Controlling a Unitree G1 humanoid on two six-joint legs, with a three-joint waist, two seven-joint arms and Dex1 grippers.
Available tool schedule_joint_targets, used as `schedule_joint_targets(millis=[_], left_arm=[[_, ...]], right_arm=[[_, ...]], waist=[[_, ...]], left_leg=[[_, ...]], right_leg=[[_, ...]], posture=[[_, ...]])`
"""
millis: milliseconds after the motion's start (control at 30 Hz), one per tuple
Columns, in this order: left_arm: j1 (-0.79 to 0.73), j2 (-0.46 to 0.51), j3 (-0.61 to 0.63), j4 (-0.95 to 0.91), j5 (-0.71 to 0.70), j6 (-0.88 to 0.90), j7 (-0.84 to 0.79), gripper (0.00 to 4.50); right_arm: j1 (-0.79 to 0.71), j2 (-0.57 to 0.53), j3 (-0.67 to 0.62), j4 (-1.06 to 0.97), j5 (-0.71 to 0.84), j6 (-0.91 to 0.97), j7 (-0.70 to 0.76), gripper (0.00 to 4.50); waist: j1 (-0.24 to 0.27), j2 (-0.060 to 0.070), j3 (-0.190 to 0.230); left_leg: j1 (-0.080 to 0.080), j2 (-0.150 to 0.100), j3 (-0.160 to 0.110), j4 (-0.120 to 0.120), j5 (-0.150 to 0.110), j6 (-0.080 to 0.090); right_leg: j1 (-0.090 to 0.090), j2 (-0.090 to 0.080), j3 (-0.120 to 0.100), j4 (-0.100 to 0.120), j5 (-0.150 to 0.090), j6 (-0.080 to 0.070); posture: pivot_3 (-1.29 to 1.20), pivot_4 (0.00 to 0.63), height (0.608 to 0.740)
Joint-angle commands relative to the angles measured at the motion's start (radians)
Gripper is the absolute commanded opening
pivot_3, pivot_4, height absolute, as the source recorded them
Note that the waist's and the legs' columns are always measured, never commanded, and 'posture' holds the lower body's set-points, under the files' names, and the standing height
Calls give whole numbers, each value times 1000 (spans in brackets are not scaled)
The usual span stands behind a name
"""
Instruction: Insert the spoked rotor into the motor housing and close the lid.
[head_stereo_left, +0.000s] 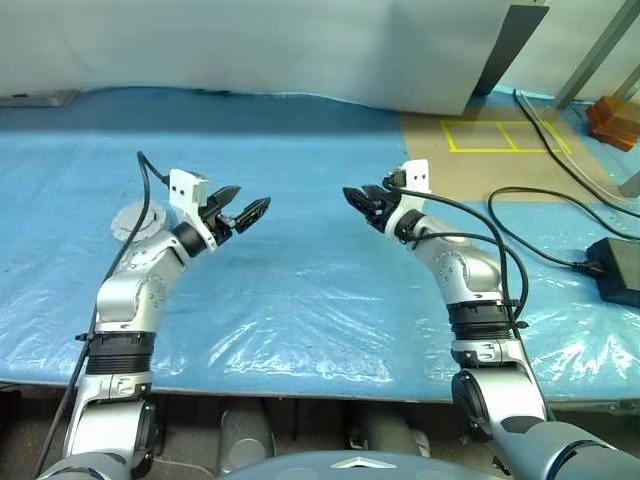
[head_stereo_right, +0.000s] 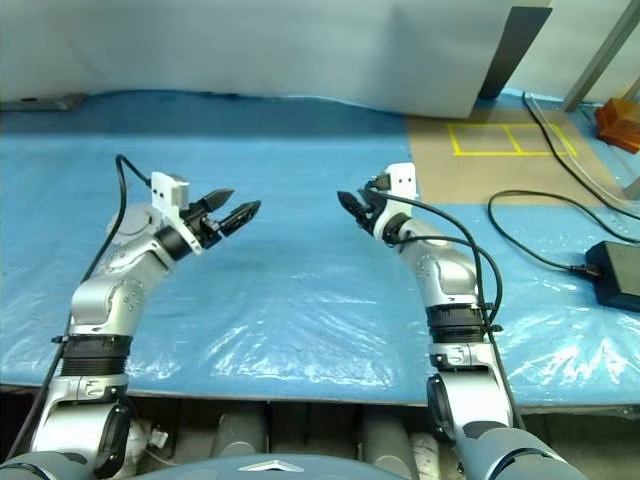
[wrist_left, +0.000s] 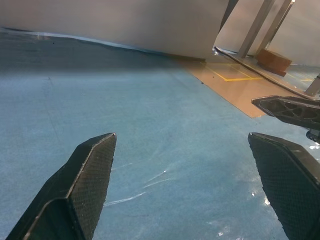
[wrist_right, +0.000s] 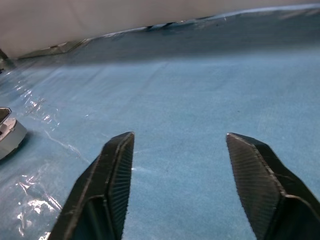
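Both grippers, left (head_stereo_left: 243, 213) and right (head_stereo_left: 362, 201), spread and empty above blue sheet (head_stereo_left: 300, 290). Pale round metal part (head_stereo_left: 137, 220) half hidden behind left arm in left eye view. Silver edge (wrist_right: 9, 136) caught in right wrist view; identity unclear.

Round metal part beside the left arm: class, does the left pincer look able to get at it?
Probably yes, but only after turning. The round metal part lies on the blue sheet close beside the left forearm, with nothing on top. The left pincer is open but points away from it.
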Motion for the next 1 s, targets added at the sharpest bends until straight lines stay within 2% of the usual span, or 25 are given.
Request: schedule_joint_targets(millis=[33, 67, 100, 267, 600, 1000], left_arm=[[-3, 12, 27, -30, -10, -3, -4, 4500], [0, 12, 25, -31, -17, 1, -14, 4500], [4, 12, 20, -32, -12, -6, -22, 4500], [-9, -5, 18, -26, 22, -29, 12, 4500], [17, -26, 9, -38, 57, -61, 47, 4500], [7, -14, 15, -45, 56, -48, 45, 4500]], right_arm=[[6, 19, 7, -29, -4, -41, -1, 4005], [4, 21, 10, -34, -11, -52, -3, 4348], [3, 22, 9, -36, -14, -57, -4, 4462], [15, 28, 11, -26, -10, -64, 4, 4462], [-70, 6, 32, 58, -42, -42, 12, 4462], [-64, 23, 32, 74, -82, -113, -12, 4462]], waist=[[0, 0, 0], [0, 0, 0], [0, 1, 0], [0, 1, 0], [-1, 1, 1], [-1, 2, 1]], left_leg=[[0, 0, 0, 0, 0, 0], [0, 0, 0, 0, 0, 0], [0, 0, 0, 0, 0, 0], [0, 0, 0, 0, 0, 0], [0, 0, 0, 0, 0, 0], [0, 0, 0, -1, 0, 0]], right_leg=[[0, 0, 0, 0, 0, 0], [0, 0, 0, 0, 0, 0], [0, 0, 0, 0, 0, 0], [0, 0, 0, 0, 0, 0], [0, 0, 0, 0, 0, 0], [0, 0, 0, -1, 0, 0]], posture=[[0, 150, 740], [0, 150, 740], [0, 150, 740], [0, 150, 740], [0, 150, 740], [0, 150, 740]])
